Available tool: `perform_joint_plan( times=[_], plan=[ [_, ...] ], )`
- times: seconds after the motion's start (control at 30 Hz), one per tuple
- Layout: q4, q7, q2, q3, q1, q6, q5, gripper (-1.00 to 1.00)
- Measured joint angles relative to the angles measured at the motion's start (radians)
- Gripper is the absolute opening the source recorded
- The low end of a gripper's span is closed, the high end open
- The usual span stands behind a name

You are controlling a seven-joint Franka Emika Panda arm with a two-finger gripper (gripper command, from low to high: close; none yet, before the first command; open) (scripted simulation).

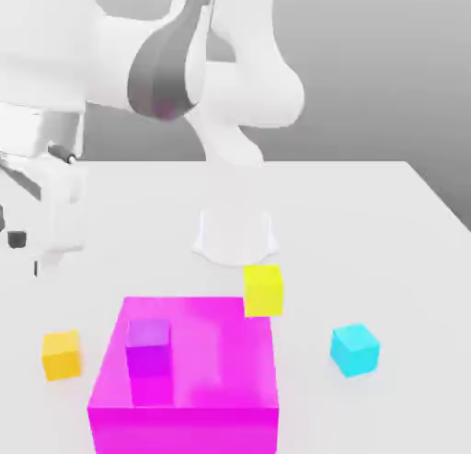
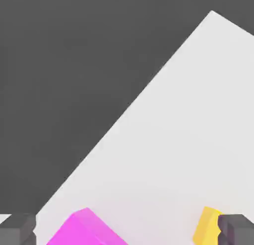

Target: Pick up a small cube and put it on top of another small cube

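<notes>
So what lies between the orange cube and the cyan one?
In the exterior view, the big magenta block lies between them, with the small purple cube on top of it.

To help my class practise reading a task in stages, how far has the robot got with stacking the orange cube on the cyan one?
Nothing looks done: the orange cube and the cyan cube sit apart on the table. Nothing is in hand; the tool is open. Grasping, carrying and placing all remain.
</notes>
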Motion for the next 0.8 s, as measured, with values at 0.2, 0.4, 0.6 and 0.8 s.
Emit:
perform_joint_plan(
  times=[0.2,0.4,0.6,0.8],
  plan=[
    [-0.064,0.024,0.211,-0.006,-0.091,0.117,0.154,0.00],
    [-0.034,-0.005,0.414,0.040,-0.133,0.276,0.208,-1.00],
    [-0.032,-0.005,0.425,0.042,-0.136,0.286,0.208,-1.00],
    [-0.065,0.024,0.252,0.018,-0.120,0.147,0.170,-1.00]
  ],
)
